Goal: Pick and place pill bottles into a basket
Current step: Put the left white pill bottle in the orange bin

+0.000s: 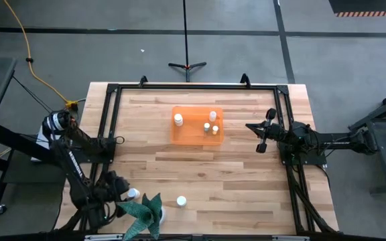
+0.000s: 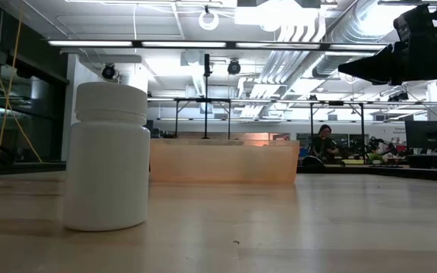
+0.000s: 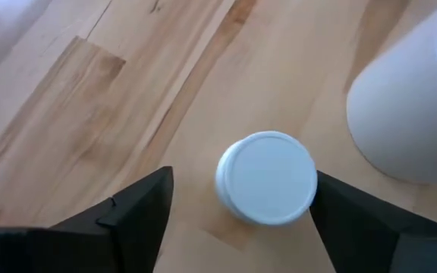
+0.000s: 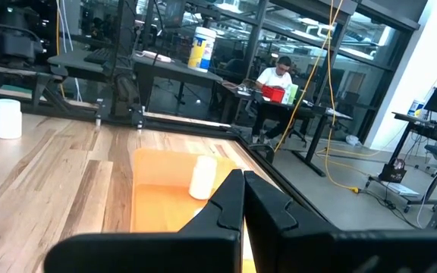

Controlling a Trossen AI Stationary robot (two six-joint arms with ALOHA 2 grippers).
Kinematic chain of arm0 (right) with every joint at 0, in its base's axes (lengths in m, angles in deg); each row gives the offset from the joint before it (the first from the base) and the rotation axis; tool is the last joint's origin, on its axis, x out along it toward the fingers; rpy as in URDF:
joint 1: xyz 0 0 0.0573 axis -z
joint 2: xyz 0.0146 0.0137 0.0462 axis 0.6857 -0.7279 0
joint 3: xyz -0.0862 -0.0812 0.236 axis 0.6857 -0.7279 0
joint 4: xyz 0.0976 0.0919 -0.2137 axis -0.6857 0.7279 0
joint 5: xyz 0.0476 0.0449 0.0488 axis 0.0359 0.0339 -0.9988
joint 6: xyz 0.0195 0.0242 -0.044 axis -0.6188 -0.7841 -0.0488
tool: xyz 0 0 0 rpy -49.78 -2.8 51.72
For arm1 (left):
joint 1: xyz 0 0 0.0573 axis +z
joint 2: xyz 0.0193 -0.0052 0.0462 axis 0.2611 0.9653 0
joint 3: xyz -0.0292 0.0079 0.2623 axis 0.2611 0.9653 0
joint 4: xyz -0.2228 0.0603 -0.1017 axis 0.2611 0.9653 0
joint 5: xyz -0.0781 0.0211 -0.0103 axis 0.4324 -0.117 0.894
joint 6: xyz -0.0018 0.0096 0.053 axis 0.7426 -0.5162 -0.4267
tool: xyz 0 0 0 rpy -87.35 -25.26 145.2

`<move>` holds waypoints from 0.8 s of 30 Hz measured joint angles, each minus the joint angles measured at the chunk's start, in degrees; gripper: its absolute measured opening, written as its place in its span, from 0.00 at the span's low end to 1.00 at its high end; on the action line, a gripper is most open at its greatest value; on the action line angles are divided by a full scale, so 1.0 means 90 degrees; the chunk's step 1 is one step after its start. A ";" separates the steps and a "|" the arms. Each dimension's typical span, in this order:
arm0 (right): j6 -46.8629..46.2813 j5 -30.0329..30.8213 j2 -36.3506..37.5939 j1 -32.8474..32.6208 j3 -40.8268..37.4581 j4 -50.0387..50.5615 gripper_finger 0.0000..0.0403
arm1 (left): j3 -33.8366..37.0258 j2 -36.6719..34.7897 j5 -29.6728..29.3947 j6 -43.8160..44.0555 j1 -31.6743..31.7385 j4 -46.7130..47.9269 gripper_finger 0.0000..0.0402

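Note:
Two white pill bottles (image 1: 178, 119) (image 1: 213, 115) (image 1: 215, 129) and two smaller ones stand in the orange basket (image 1: 196, 137) at the table's far middle. One bottle (image 1: 181, 200) stands alone on the wood near the front edge; it also shows in the low view (image 2: 108, 155). Another bottle (image 3: 266, 177) stands upright on the table at the front left. My left gripper (image 1: 127, 193) is open above it, one finger (image 3: 139, 208) on each side, and I see no touch. My right gripper (image 4: 243, 201) is shut and empty, to the right of the basket.
A white pot (image 3: 408, 98) with a green spiky plant (image 1: 143, 211) stands right beside the bottle under my left gripper, at the front edge. A black frame (image 1: 193, 87) runs around the table's far and side edges. Bare wood lies between the basket and the front bottles.

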 joint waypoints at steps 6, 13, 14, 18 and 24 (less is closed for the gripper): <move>0.0002 0.0001 0.0000 0.0000 0.0000 0.0005 0.00 | 0.0000 0.0000 0.0048 -0.0373 0.0151 -0.0157 0.74; 0.0002 0.0001 0.0000 -0.0002 0.0000 0.0005 0.00 | 0.0000 0.0000 0.0048 -0.0486 0.0136 -0.0195 0.61; 0.0002 0.0001 0.0000 0.0000 0.0000 0.0006 0.00 | 0.0000 0.0000 0.0051 -0.0494 0.0136 -0.0192 0.59; 0.0002 0.0001 0.0000 0.0000 0.0000 0.0005 0.00 | 0.0000 0.0000 0.0041 -0.0799 0.0136 -0.0190 0.50; 0.0002 0.0001 0.0000 -0.0002 0.0000 0.0007 0.00 | 0.0000 -0.0142 0.0064 -0.0862 0.0136 0.0044 0.48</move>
